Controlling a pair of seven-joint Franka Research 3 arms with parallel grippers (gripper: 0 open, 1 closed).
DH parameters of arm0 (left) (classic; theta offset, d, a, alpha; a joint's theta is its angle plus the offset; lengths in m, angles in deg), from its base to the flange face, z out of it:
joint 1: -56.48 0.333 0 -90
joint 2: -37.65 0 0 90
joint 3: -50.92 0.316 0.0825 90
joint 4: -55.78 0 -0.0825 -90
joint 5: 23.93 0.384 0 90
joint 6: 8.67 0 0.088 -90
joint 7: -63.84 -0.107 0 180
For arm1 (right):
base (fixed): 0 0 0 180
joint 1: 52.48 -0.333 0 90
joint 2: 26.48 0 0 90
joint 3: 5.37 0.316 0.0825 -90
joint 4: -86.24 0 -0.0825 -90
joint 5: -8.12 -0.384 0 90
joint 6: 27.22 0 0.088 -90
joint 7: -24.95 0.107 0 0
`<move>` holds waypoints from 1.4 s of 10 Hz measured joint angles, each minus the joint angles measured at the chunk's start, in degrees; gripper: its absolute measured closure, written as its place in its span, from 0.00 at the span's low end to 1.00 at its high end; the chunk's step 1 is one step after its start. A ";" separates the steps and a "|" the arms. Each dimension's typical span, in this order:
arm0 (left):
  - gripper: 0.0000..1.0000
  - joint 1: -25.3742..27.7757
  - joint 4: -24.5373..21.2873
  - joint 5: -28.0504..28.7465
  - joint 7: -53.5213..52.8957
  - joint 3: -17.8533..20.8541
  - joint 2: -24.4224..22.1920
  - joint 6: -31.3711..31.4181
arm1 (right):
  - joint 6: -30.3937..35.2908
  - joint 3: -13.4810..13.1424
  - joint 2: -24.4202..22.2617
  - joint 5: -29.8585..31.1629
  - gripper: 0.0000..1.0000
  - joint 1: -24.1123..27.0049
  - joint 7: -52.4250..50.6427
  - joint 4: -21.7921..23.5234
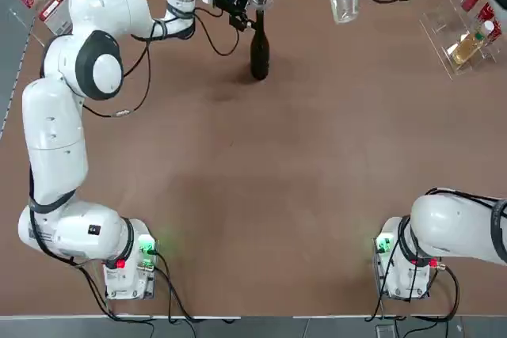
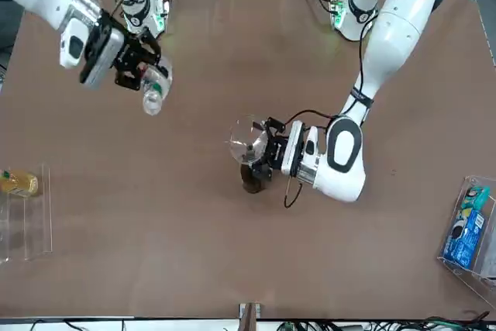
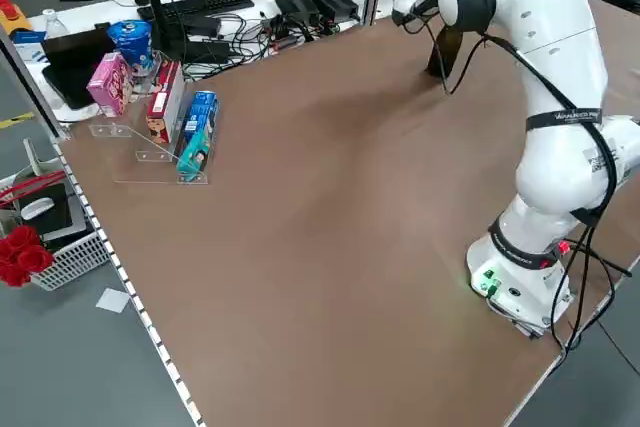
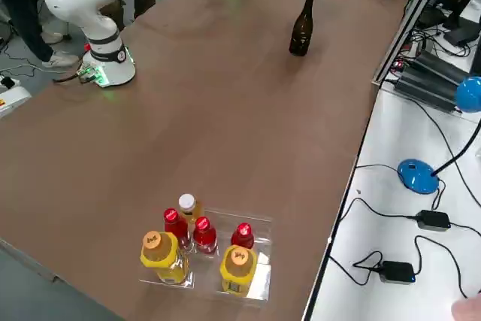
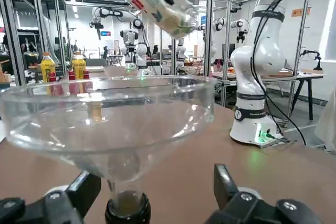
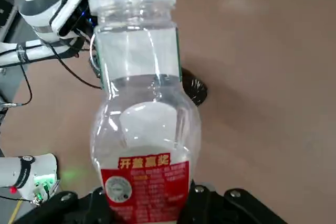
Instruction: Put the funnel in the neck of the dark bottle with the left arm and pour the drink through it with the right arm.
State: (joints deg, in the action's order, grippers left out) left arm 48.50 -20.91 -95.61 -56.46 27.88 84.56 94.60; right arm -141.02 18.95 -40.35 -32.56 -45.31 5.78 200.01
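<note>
The dark bottle (image 1: 259, 55) stands upright near the far edge of the table (image 1: 277, 180); the clear funnel (image 2: 246, 142) sits in its neck, with its thin stem down inside the bottle's mouth; the left gripper (image 5: 149, 192) is right at the funnel, its two fingers (image 5: 84, 190) spread apart on either side of the stem and not squeezing it. The right gripper (image 2: 132, 67) is up in the air, well off to the side of the dark bottle; it is clenched tight around the small clear drink bottle (image 2: 153, 91), which is tipped over at a slant; the cap is off and there is liquid inside. A clear rack (image 4: 214, 261) of red and yellow bottles sits at one table corner.
</note>
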 joint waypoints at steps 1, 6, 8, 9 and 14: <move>0.08 0.00 0.00 -0.18 -0.52 0.00 0.03 0.00 | -0.69 1.86 -0.06 0.88 0.60 -0.01 3.16 0.00; 0.19 0.04 -0.02 -0.21 -2.81 0.00 0.58 0.00 | -3.51 9.86 -0.54 4.91 0.60 -0.10 16.18 -0.61; 0.26 0.07 -0.02 -0.53 -3.47 0.00 0.71 0.00 | -5.38 13.66 -0.73 6.84 0.60 -0.14 21.16 -1.01; 0.25 0.09 -0.02 -1.17 -3.54 -0.02 0.77 -0.06 | -6.40 15.41 -0.68 8.76 0.60 -0.15 23.95 -1.40; 0.27 0.42 -0.02 -2.47 -4.82 -0.55 1.17 -0.90 | -10.70 23.14 11.27 24.95 0.60 -0.16 43.64 -7.99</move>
State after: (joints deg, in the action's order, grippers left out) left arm 48.92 -20.93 -98.08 -61.27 27.33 85.73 93.70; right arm -151.71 42.09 -29.08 -7.61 -45.46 49.42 192.02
